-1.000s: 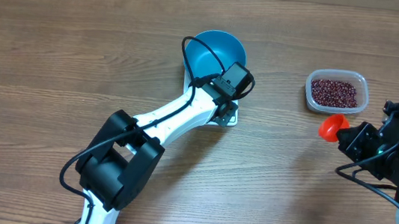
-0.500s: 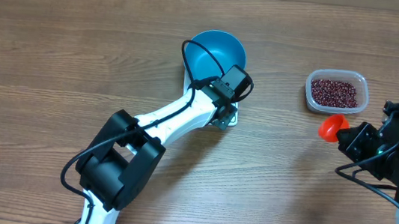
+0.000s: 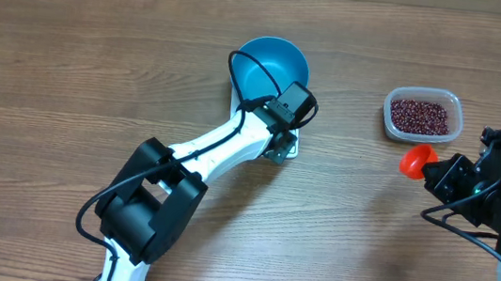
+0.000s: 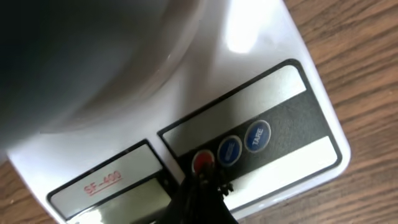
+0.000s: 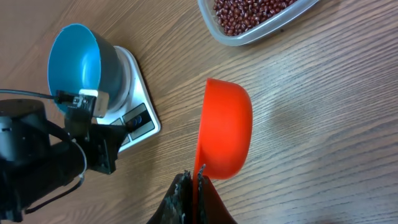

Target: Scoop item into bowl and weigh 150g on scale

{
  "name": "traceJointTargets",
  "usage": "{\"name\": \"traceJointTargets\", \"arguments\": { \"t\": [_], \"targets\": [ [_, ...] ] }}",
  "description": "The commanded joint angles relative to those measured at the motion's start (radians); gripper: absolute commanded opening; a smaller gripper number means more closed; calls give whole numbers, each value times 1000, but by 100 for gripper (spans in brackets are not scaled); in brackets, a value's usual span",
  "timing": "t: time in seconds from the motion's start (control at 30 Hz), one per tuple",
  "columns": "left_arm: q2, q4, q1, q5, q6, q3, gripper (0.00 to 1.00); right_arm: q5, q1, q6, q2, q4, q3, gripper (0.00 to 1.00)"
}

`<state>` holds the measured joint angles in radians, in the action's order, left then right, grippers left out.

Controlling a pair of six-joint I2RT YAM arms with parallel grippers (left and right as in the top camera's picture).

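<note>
Barely any motion this last second: your left gripper (image 4: 200,183), closed and empty, tip at the red button (image 4: 203,160) on the scale (image 4: 273,37), bottom centre. The right gripper (image 5: 193,182) clamps the orange scoop (image 5: 227,134). The bowl (image 5: 74,59) is empty, scooping not started.

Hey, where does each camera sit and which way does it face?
Overhead: above the table, facing straight down; left arm and right arm show, bowl on scale mid-frame.
Left wrist: just above the scale's buttons, facing down at them; the shut left gripper shows.
Right wrist: at the table's right, facing the scoop held by the right gripper; left arm shows too.
Shared: all see bowl and scale.
</note>
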<state>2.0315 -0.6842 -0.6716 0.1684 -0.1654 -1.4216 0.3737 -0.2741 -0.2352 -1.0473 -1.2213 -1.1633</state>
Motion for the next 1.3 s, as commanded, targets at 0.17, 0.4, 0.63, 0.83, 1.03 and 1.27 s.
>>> {"name": "traceJointTargets", "arguments": {
  "t": [0.17, 0.4, 0.63, 0.83, 1.03, 1.27],
  "targets": [
    [-142, -30, 5, -17, 13, -72, 4, -8, -2, 9, 3, 4, -26, 4],
    [-135, -37, 5, -47, 12, -29, 4, -8, -2, 9, 3, 4, -26, 4],
    [-135, 87, 5, -51, 13, 105, 4, -8, -2, 9, 3, 4, -26, 4],
    [-135, 224, 5, -26, 12, 201, 4, -8, -2, 9, 3, 3, -26, 4],
    [-107, 260, 6, 0, 12, 209, 4, -8, -2, 9, 3, 4, -26, 4],
    [-81, 283, 6, 23, 11, 209, 4, -8, -2, 9, 3, 4, -26, 4]
  ]
}}
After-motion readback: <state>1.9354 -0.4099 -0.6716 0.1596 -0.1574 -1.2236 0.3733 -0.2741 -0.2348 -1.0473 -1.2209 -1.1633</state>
